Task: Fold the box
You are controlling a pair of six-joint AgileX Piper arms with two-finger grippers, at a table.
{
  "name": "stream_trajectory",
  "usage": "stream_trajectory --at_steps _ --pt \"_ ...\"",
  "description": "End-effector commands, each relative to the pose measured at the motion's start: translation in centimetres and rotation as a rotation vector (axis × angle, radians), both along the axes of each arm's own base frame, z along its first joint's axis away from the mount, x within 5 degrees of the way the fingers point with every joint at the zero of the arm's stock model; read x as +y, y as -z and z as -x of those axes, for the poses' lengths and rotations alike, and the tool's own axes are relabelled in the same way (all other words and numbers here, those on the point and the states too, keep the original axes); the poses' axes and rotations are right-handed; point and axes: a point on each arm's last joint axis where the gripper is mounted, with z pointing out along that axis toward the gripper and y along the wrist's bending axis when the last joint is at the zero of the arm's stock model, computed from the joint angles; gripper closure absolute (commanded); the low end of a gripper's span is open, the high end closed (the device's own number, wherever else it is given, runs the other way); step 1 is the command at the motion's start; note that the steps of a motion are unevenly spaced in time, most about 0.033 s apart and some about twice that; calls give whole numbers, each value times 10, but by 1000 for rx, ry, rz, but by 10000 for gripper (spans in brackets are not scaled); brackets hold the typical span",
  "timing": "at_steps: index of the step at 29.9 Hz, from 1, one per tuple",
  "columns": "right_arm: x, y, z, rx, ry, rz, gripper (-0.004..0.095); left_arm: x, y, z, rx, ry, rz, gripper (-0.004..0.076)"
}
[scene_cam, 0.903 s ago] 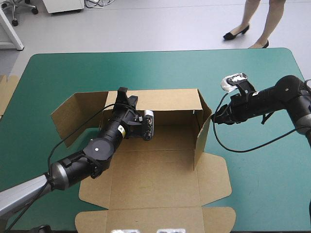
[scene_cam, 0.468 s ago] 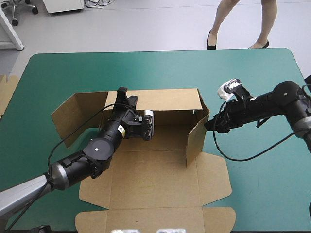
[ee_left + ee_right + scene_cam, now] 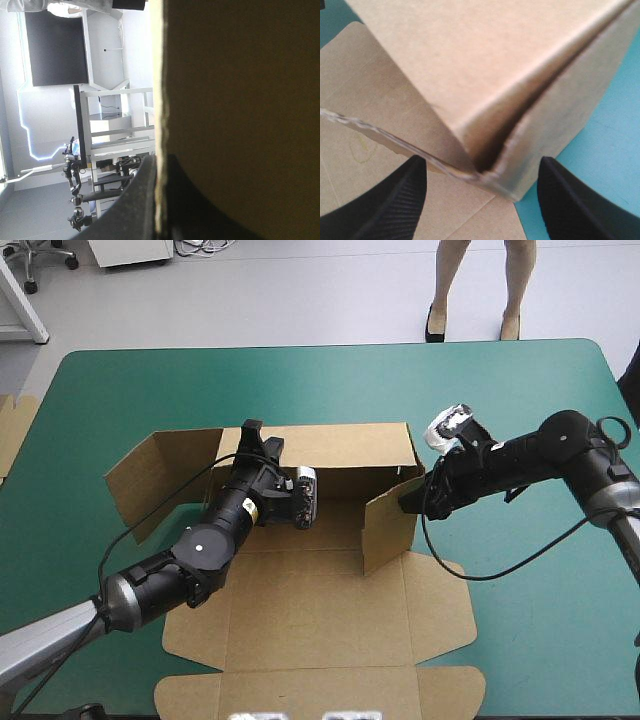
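The brown box [image 3: 320, 615] lies open on the teal-green worktop [image 3: 520, 390], and its flat lid is closest to the robot. Past the lid, the left hand [image 3: 251, 433] pinches the top edge of the back wall, with the board squeezed between its black fingers. The right hand [image 3: 481, 165] is spread wide. The standing side flap's corner sits just ahead of it, between its two fingers.

L arm stretched fwd, left gripper [image 3: 255, 435] nipping the box [image 3: 320, 610]; R arm bent inward, right gripper's [image 3: 410, 502] 2 fingers apart.
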Motion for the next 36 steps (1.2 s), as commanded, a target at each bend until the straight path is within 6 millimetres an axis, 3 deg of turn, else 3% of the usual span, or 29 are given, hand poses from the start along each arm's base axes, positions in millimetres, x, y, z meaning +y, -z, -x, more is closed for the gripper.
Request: stream_trajectory --at_steps 1,16,24,36 --pt "9 -17 8 -47 -10 -19 314 1 -18 2 -65 -2 23 734" --pt "10 -21 0 -78 106 -73 372 1 -18 2 -66 -1 19 734" --pt "11 7 0 -62 166 -127 397 1 -18 2 -66 -1 19 734" --pt "8 8 2 -94 221 -134 446 1 -18 2 -67 -3 19 734"
